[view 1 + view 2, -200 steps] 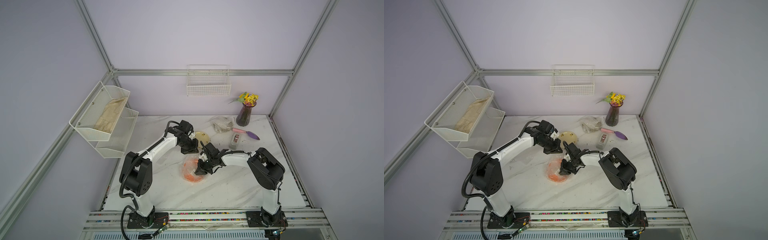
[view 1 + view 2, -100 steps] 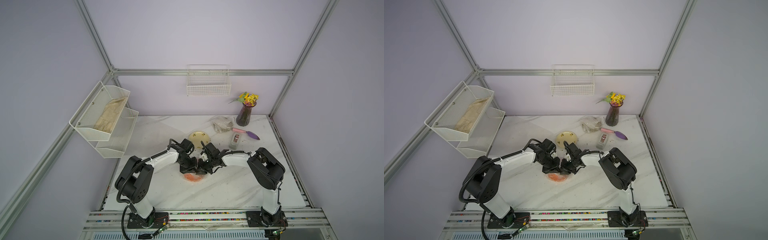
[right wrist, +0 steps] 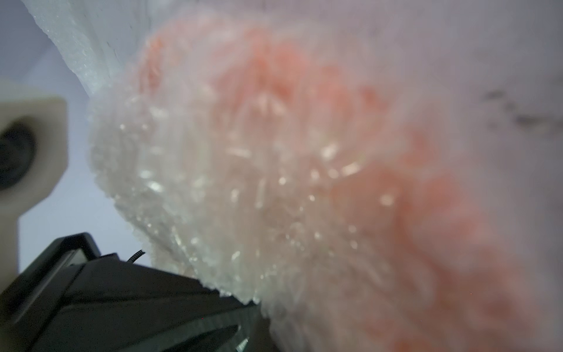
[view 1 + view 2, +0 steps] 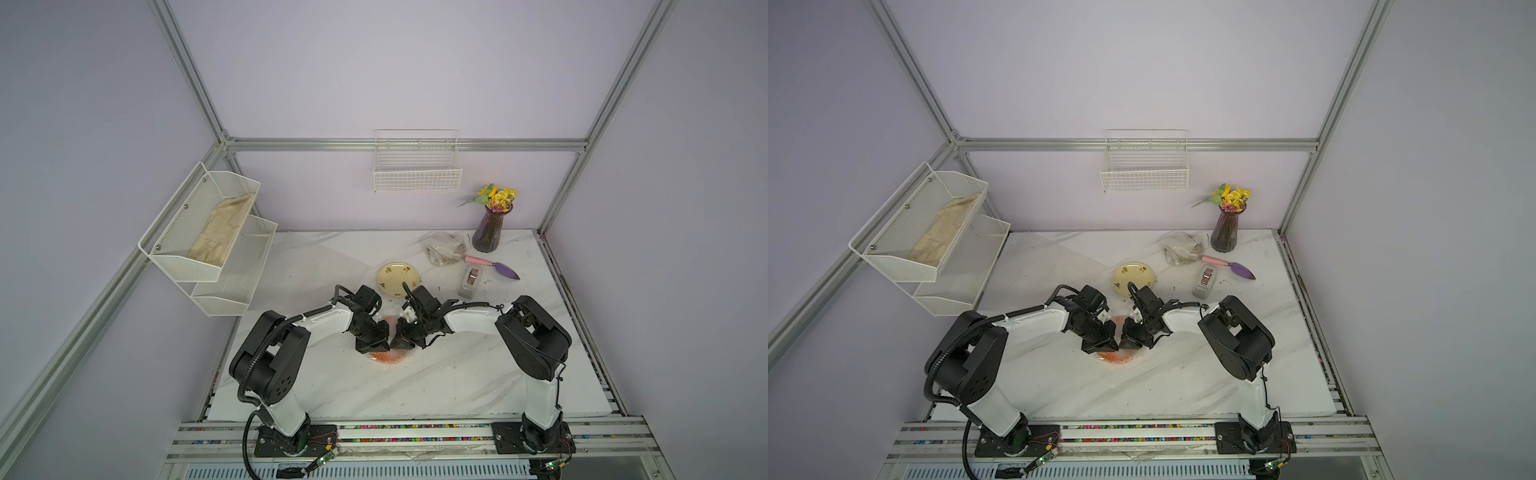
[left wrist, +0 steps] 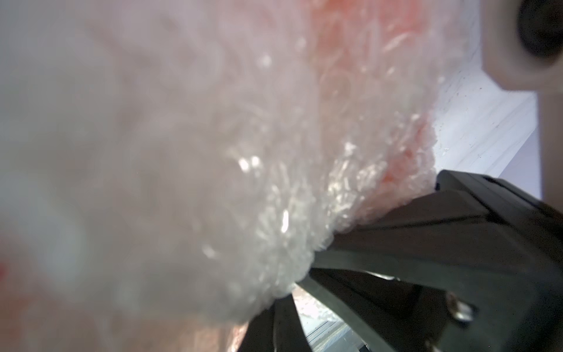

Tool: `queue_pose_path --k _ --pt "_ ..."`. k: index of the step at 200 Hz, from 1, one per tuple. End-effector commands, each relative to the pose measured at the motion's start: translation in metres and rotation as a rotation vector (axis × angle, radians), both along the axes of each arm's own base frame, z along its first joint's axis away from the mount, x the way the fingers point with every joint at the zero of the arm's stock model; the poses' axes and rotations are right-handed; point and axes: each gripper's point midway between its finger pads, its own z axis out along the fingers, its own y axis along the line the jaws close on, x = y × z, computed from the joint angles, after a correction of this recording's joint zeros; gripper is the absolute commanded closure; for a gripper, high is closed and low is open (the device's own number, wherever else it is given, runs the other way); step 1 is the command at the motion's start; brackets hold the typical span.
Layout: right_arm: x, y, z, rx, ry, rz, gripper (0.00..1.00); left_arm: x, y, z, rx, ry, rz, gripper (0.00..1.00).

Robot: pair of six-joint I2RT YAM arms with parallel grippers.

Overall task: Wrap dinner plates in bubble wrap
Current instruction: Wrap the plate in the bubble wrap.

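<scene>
We see orange plate (image 4: 389, 357) on table (image 4: 436, 386), mid-front, bundled in wrap (image 5: 243, 183). Left pincer (image 4: 375, 346) and right pincer (image 4: 399, 345) almost tip to tip right above it. Both pinched shut on bunched wrap. Plate peeks out below tips. Yellow plate (image 4: 397, 279) bare, just behind.

L pincer (image 4: 379, 347) & R pincer (image 4: 399, 344) both clamped, tips nearly meeting, arms bent inward.
</scene>
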Motion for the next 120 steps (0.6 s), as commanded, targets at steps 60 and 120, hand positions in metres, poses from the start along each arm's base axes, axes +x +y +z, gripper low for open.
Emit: queue_pose_path --k 60,120 --pt "0.029 -0.028 0.034 -0.087 -0.116 -0.16 0.96 -0.073 0.046 -0.071 0.175 0.28 -0.063 1.0" --pt "0.022 -0.002 0.007 0.073 0.017 -0.187 1.0 -0.069 0.044 -0.069 0.177 0.269 -0.05 1.0"
